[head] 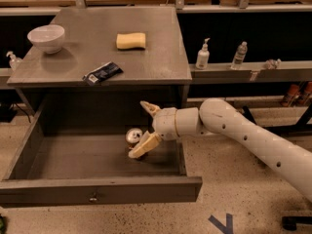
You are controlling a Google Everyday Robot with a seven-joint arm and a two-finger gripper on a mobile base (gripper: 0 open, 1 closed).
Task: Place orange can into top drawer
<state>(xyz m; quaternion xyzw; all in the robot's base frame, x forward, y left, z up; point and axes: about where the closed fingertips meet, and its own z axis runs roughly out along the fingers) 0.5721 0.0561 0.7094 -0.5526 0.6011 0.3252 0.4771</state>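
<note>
The orange can stands upright on the floor of the open top drawer, toward its right side, silver top showing. My gripper is inside the drawer just right of the can, fingers spread open, one finger above and one low in front of the can. The fingers do not clamp the can. The drawer is pulled fully out below the table.
On the grey table sit a white bowl, a yellow sponge and a dark snack packet. Bottles stand on a shelf to the right. My white arm reaches in from the right.
</note>
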